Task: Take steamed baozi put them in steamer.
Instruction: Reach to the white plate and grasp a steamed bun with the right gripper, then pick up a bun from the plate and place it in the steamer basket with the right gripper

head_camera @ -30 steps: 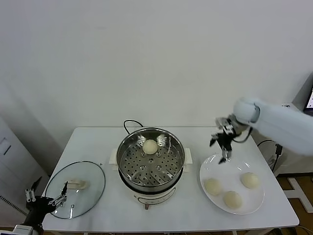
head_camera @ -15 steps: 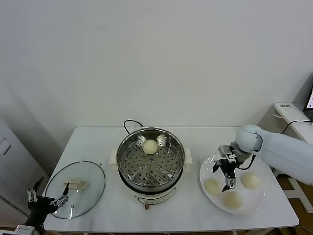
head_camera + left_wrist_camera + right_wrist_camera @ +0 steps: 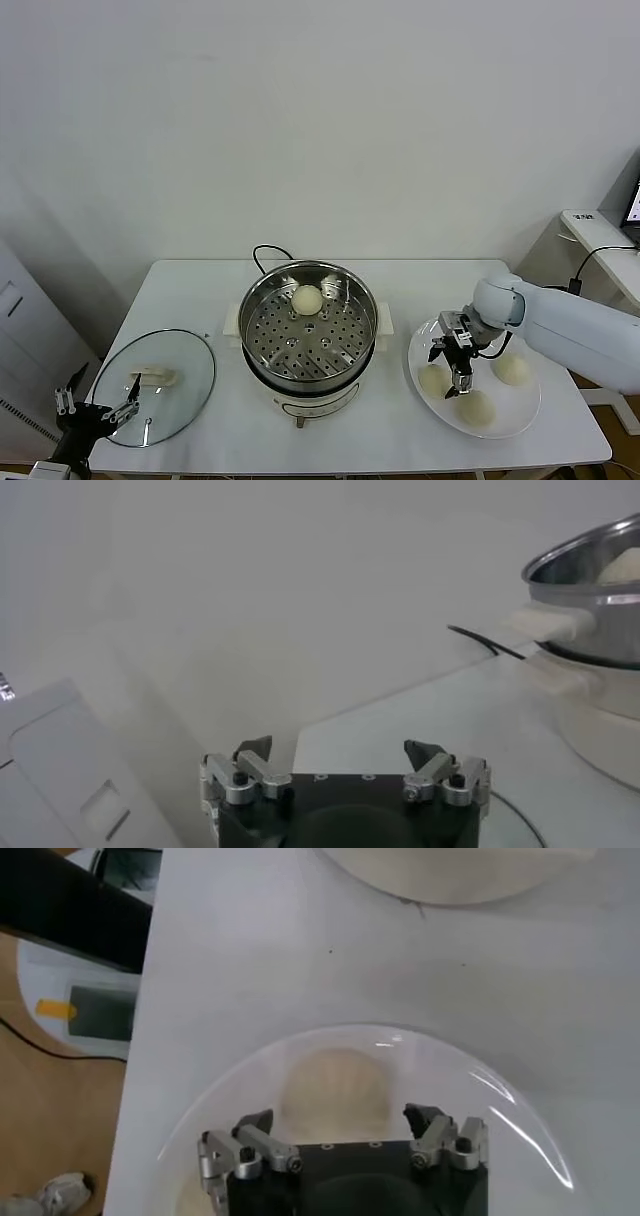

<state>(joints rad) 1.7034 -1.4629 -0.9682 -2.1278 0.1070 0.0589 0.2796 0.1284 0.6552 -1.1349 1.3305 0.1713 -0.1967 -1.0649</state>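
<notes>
The steamer [image 3: 307, 333] stands mid-table with one cream-white baozi [image 3: 306, 298] on its perforated floor at the back. Three more baozi lie on a white plate [image 3: 524, 417] to its right: one at the left [image 3: 434, 380], one at the front [image 3: 476, 407], one at the right [image 3: 513, 369]. My right gripper [image 3: 449, 366] is open, just above the plate's left baozi, which shows between its jaws in the right wrist view [image 3: 336, 1080]. My left gripper [image 3: 95, 412] is open and parked at the table's front left corner; its wrist view shows the steamer [image 3: 592, 590] far off.
A round glass lid [image 3: 153, 386] lies flat at the front left of the white table, right by my left gripper. The steamer's black cord [image 3: 266, 254] loops behind it. A white cabinet stands beyond the table's left edge.
My right gripper has come down and toward me from behind the plate, and now hangs low over the plate's left baozi. The left arm has not moved.
</notes>
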